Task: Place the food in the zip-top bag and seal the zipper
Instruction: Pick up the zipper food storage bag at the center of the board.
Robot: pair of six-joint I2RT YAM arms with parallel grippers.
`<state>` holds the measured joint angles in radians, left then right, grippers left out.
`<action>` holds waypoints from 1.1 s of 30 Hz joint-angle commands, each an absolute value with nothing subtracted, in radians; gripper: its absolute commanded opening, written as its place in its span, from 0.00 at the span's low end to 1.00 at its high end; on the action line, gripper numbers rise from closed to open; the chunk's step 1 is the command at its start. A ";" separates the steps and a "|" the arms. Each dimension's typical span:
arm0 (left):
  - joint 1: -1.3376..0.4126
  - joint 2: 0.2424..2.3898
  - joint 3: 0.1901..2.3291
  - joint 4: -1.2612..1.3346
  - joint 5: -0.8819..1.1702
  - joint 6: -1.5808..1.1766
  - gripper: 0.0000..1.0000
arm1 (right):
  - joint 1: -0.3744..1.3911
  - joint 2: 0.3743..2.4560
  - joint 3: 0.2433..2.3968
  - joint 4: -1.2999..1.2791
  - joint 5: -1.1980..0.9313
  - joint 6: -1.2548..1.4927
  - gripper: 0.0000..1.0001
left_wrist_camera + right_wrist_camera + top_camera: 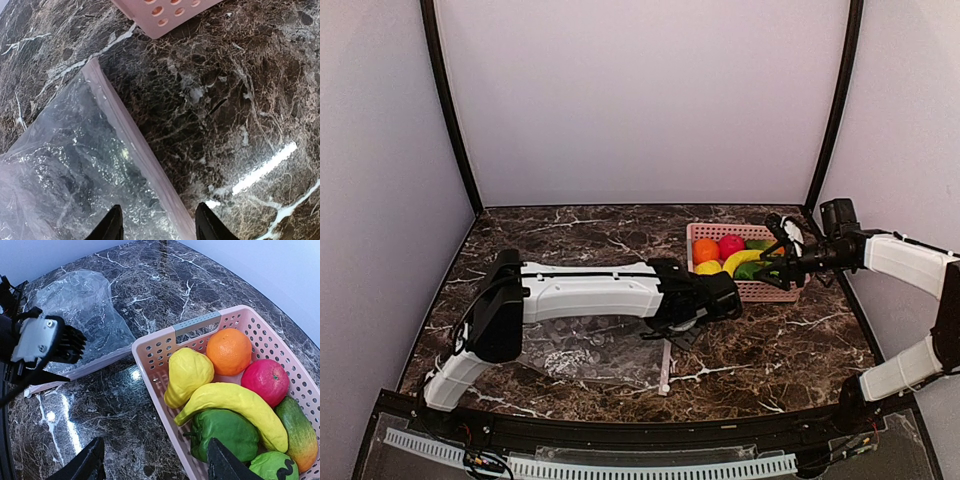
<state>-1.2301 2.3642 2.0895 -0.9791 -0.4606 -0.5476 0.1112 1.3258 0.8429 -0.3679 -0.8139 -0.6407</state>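
My left gripper (157,227) hangs open, the whitish-pink zipper strip (131,134) of the clear floppy plastic bag (70,170) passing between its fingers. My right gripper (155,460), likewise spread, faces the plastic toy fruit (235,402) in a pink slotted basket (197,324) just ahead.

White-shelled arms (585,292); black joints (498,322); black, tapered fingers (112,227).

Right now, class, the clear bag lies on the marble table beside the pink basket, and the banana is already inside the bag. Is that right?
Not quite. The banana is not in the zip-top bag; it lies in the pink basket with the orange, as the right wrist view shows. The rest stands.
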 commanded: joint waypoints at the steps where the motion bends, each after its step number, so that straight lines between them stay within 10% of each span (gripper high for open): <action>1: -1.242 2.452 2.195 -1.131 -0.478 -0.575 0.46 | 0.122 1.317 0.836 -0.380 -0.817 -0.658 0.67; 17: -1.236 2.479 2.262 -1.303 -0.569 -0.602 0.01 | 0.123 1.275 0.831 -0.386 -0.804 -0.665 0.68; 33: -1.058 1.895 1.773 -0.912 -0.577 -0.607 0.01 | 0.376 1.514 1.153 -0.377 -0.855 -0.120 0.68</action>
<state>-1.1091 2.0651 1.8908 -1.1351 -0.5861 -0.6064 0.2749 1.4071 1.0031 -0.3584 -0.8371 -0.3122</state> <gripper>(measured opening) 0.007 0.672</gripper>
